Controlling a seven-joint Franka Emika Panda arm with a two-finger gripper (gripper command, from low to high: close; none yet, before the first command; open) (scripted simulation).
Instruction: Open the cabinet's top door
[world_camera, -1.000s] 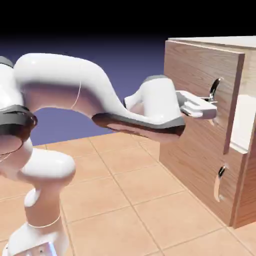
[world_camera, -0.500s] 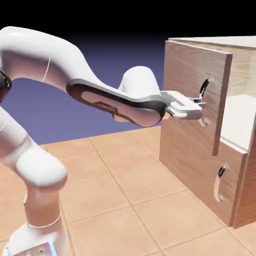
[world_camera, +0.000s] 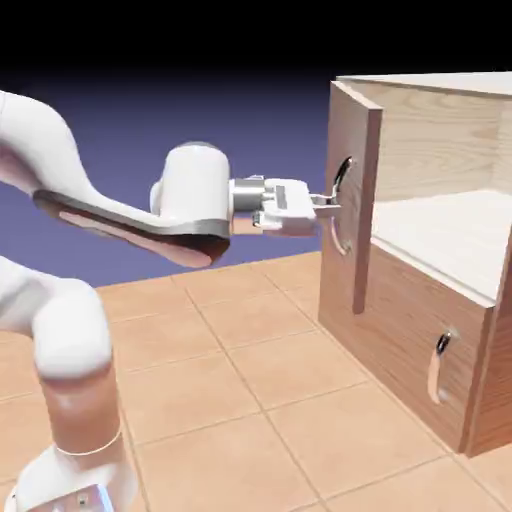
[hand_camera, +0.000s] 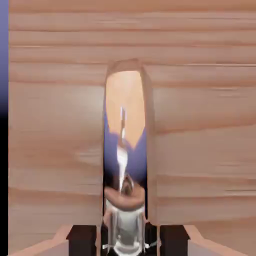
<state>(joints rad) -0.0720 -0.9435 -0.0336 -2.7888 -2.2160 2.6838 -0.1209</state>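
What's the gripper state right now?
Gripper: shut on the curved silver vertical handle of the squarish wood-grain top door.

the white arm comes in from the lower left of the exterior frame, base column down in that corner, then a fat elbow at the left edge. the forearm, with its dark underside, runs from upper left toward the middle and ends in a round wrist joint just left of centre. from there the hand sticks out level toward the right, and the gripper (world_camera: 328, 205) sits a bit right of centre. in the hand view the fingers (hand_camera: 83, 239) are two dark blocks at the bottom edge, either side of the middle, clamped on the handle (hand_camera: 125, 165), which shows up shiny between them.
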